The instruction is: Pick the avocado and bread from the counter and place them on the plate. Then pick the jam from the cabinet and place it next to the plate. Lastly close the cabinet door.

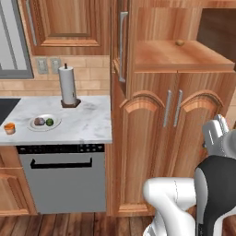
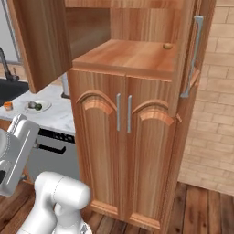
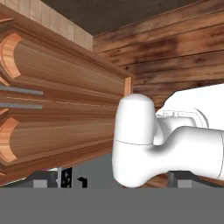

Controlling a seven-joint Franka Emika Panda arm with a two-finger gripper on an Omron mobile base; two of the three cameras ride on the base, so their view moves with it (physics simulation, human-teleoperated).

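The white plate (image 1: pixel 33 125) lies on the marble counter (image 1: pixel 87 124) with the brown bread (image 1: pixel 39 121) and the green avocado (image 1: pixel 50 122) on it. Just left of the plate, the orange jam (image 1: pixel 9 128) stands on the counter. Plate (image 2: pixel 44 104) and jam (image 2: pixel 7 105) appear small at the far left of the right base view. The cabinet (image 1: pixel 152 138) has its upper doors (image 2: pixel 41 41) swung open over a wooden shelf (image 2: pixel 128 57). My gripper (image 3: pixel 111 179) is open and empty, facing the arched lower doors (image 3: pixel 52 118), far from the counter.
A paper towel roll (image 1: pixel 68 86) stands behind the plate. A dishwasher (image 1: pixel 62 175) sits under the counter. A small brown knob-like lump (image 1: pixel 179 42) rests on the cabinet shelf. The right upper door (image 2: pixel 196 50) sticks out with its bar handle. Wooden floor lies below.
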